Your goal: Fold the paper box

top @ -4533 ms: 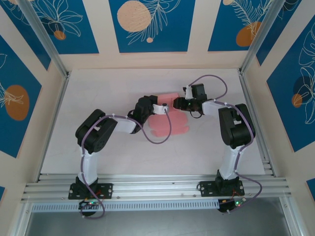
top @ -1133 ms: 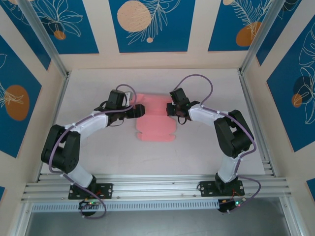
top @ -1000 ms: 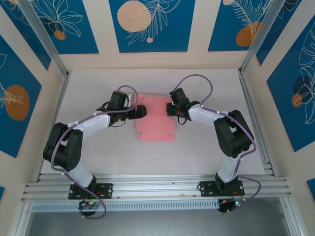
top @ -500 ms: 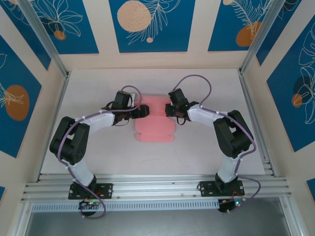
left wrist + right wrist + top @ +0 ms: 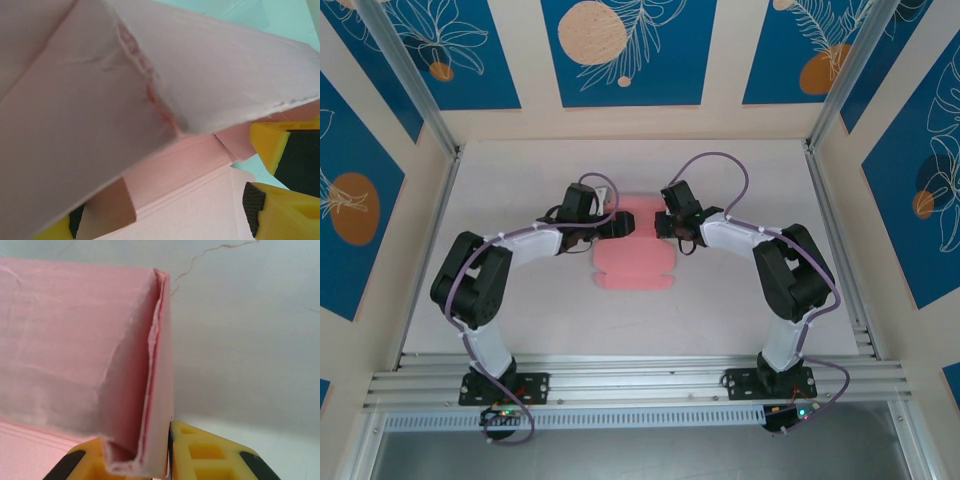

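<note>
Since a second ago our left gripper (image 5: pixel 620 226) has swung inward to the far left corner of the paper box (image 5: pixel 635 265). Nearest us, the sheet lies flat on the table (image 5: pixel 520 310); its far flap stands raised. We pinch that flap's doubled edge in the right gripper (image 5: pixel 666 222), probably to hold the crease; its wrist view shows this. Our left wrist view shows wide jaws straddling card, gripping nothing.
</note>
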Controlling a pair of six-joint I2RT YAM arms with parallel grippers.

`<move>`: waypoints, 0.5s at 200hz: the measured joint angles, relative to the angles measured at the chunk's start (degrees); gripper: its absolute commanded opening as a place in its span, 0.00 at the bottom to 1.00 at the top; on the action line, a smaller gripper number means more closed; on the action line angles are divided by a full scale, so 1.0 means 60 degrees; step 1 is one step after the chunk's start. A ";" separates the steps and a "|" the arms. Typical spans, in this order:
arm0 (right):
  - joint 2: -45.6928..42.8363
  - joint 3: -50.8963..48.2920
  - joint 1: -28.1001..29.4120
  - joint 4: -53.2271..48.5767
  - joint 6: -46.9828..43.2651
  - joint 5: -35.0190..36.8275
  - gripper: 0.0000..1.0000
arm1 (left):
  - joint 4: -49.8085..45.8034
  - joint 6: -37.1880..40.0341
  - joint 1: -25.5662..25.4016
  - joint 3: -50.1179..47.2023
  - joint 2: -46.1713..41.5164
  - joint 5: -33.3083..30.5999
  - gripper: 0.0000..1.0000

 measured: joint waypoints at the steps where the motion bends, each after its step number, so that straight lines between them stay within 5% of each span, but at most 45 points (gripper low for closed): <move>1: 0.0000 0.0000 0.0000 0.0000 0.0000 0.0000 0.17 | 0.0000 0.0004 0.0000 0.0000 0.0000 0.0000 0.83; 43: 0.0000 0.0015 -0.0004 0.0000 0.0004 0.0004 0.17 | -0.0149 0.0219 0.0000 -0.0113 -0.0393 -0.0015 0.84; 100: 0.0000 0.0058 -0.0004 0.0025 0.0029 0.0000 0.16 | -0.0918 0.0969 0.0328 -0.0674 -0.3126 -0.0273 0.89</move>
